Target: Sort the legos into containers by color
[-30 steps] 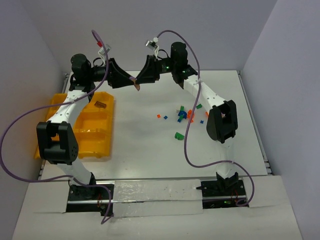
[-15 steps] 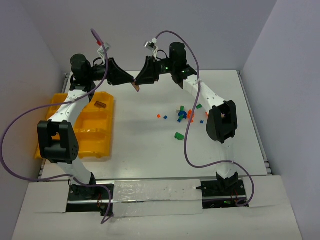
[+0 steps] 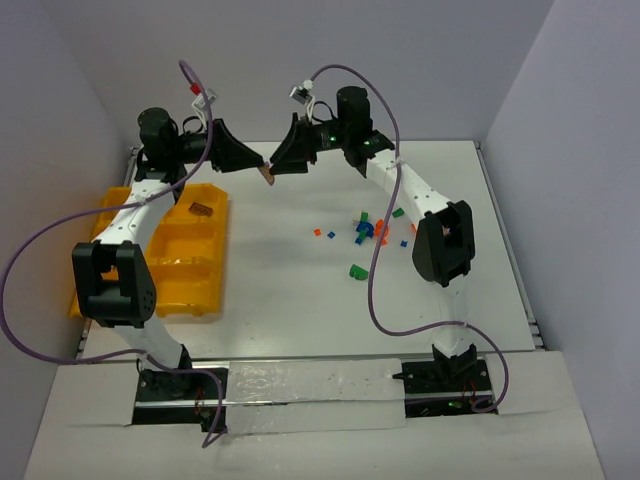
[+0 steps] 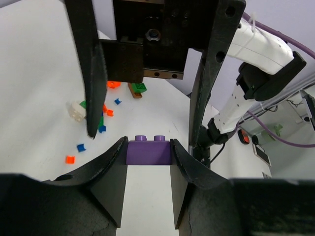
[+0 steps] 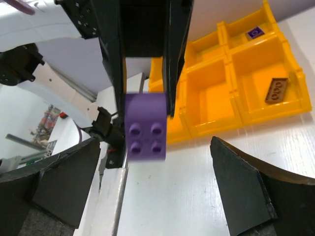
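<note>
Left pincer (image 4: 149, 146) is clamping a purple brick (image 5: 145, 127), raised in the air toward the far edge of the bench (image 3: 290, 290). Right pincer (image 5: 155, 147) is facing it, spread wide, with gaps showing on both sides of the brick. Loose legos (image 3: 368, 232) are lying toward the right edge. The yellow tray (image 3: 150, 290) is sitting along the left edge.

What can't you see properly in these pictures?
Top view: left arm hides part of the tray; the purple brick is too tiny for detail.
Right wrist view: left fingers and picture edge cut off the tray.
Left wrist view: right fingers cover some legos.
</note>
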Robot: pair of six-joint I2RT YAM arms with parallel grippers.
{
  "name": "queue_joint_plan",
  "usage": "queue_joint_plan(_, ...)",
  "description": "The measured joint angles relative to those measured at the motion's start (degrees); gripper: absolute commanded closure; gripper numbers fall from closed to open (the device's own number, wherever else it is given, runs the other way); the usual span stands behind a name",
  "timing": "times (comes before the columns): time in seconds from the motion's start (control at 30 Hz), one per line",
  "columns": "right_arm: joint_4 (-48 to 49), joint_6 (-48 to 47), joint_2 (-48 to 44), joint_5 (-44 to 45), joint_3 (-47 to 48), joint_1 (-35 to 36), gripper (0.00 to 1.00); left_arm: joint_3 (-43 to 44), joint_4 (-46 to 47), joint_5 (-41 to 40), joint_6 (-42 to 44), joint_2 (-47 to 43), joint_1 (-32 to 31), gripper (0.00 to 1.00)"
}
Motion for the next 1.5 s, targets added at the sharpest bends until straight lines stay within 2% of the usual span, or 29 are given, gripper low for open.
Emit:
queue_joint_plan(0.1,-2.82,-2.15,-0.05,1.58,-0.02,-0.66,0.00,0.63,-5.16,-0.84,3.52,-0.28,3.46,1.00)
queue_joint_plan(0.2,-7.24,-6.60,-0.77,3.82,-0.89,-2.50,0.00,2.39,-15.29,-4.46,11.22,-1.27,8.28,1.00)
queue_joint_plan(0.33,-14.66,-13.20,-3.08,7.42,-3.63,-7.05,0.00,4.93,-29.03,-13.80,23.16,-3.60,13.85,1.00)
queue_joint_plan(0.53,-24.44,-23.82,-9.85,14.12,-10.47,-14.76,0.00,5.02,-39.43,-29.85,32.92,-8.56,18.45,1.00)
queue_joint_plan(0.73,-31.05,-32.10,-17.65,19.65,-17.62,-19.93,0.00,4.27,-44.68,-45.11,39.25,-9.96,21.98,1.00)
queue_joint_plan(0.9,-34.83,-36.21,-22.54,23.66,-22.91,-23.07,0.00,3.91,-48.11,-54.43,42.85,-9.14,24.67,1.00)
queue_joint_plan(1.2,-37.75,-40.09,-24.93,29.31,-27.47,-25.63,0.00,3.78,-50.28,-64.14,46.09,-3.46,25.30,1.00)
queue_joint_plan(1.5,-40.52,-43.82,-26.73,32.93,-30.68,-26.20,0.00,3.12,-48.25,-68.15,47.91,1.66,25.58,0.99)
